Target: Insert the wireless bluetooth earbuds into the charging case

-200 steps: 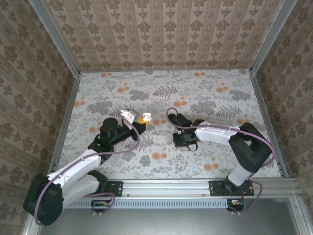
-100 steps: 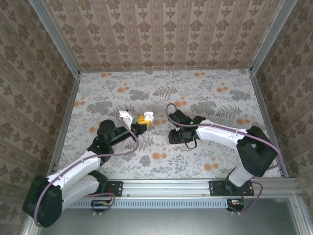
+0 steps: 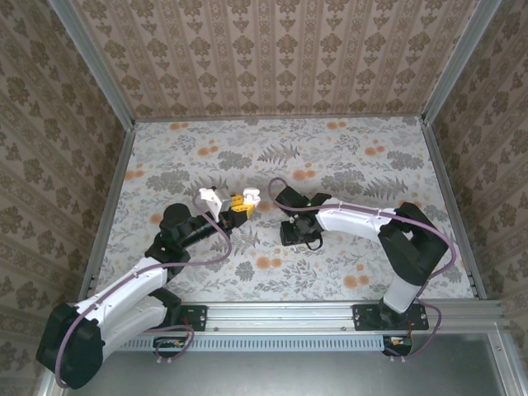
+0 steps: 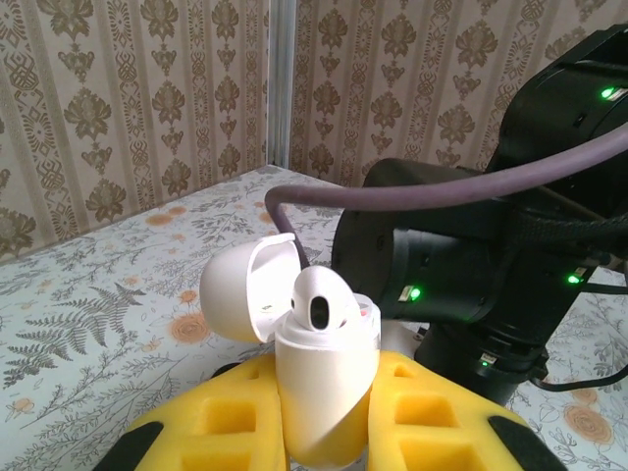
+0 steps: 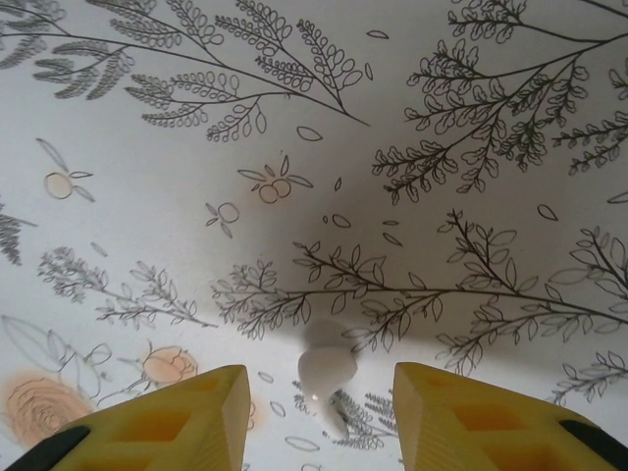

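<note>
Two arms [image 3: 132, 285] reaching inward, left gripper [image 4: 329, 417] clamped on open charging case [image 4: 322, 368], right gripper [image 5: 319, 412] pointing down, parted above earbud [image 5: 327, 368]

Beige striped damask wallpaper covers the walls [image 3: 272, 49] on three sides, with aluminium posts [image 3: 92, 66] at the corners. The table [image 3: 371, 165] has a pale surface printed with grey ferns and orange flowers, and a metal rail [image 3: 280, 318] runs along its near edge. The light is soft and even.
</note>
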You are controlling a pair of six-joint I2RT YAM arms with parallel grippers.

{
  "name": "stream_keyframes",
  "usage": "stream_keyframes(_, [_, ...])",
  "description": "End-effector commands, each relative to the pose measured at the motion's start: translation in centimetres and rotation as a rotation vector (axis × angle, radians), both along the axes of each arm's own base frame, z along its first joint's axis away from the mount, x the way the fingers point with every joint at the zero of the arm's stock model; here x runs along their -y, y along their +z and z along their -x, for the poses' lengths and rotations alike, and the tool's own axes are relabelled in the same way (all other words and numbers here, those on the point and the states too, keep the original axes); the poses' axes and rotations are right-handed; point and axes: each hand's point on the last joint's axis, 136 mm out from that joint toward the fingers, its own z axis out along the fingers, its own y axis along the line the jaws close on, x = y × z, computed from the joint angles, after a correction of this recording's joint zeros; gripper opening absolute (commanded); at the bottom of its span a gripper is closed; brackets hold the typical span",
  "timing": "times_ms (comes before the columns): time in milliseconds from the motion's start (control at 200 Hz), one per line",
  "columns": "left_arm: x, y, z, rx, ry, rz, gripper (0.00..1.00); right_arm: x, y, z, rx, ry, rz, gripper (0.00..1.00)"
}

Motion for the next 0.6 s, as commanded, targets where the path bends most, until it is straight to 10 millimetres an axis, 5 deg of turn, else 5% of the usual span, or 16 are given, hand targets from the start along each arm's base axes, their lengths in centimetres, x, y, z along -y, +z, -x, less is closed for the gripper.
stream_keyframes(0, [0.0,0.4,0.3,0.033,-0.007,-0.003,0.06,0.4,-0.8,0.4,-0.025,0.018,0.058,0.43])
stream_keyframes(595, [-0.3,0.5,0.4,0.039,0.009,-0.011,0.06,0.8,-1.8,0.8,-0.065,0.042,0.14,0.24])
